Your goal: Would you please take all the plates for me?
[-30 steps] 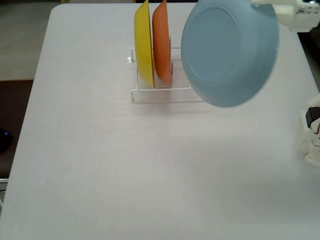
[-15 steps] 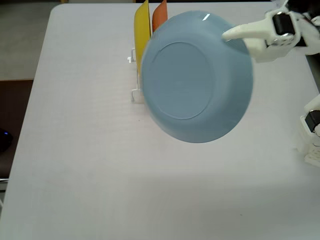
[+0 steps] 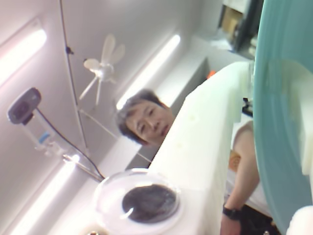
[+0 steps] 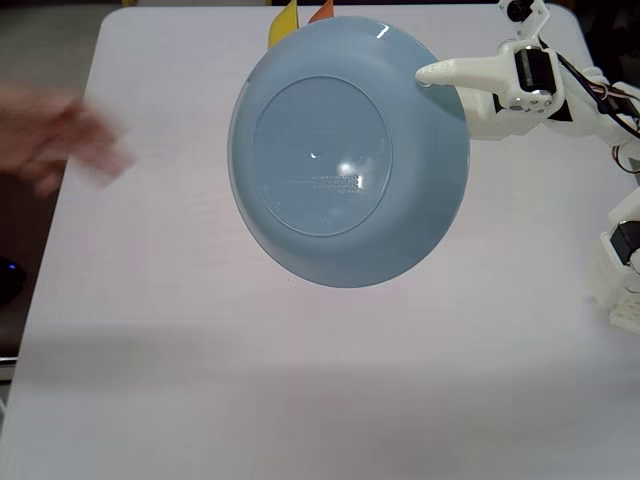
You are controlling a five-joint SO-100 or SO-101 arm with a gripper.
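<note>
My gripper [image 4: 432,78] is shut on the right rim of the light blue plate [image 4: 345,150] and holds it high above the table, its underside facing the fixed camera. In the wrist view the plate's rim [image 3: 279,122] stands on edge at the right, against a white finger [image 3: 205,137]. Only the tips of a yellow plate [image 4: 286,24] and an orange plate [image 4: 322,11] show past the blue plate's top edge. The cream-white plate is out of view.
A person's blurred hand [image 4: 60,140] reaches over the table's left edge [image 4: 60,260]. The arm's white body [image 4: 620,260] stands at the right edge. The wrist view looks up at a person's face [image 3: 146,120], a webcam [image 3: 23,105] and a ceiling fan [image 3: 103,68].
</note>
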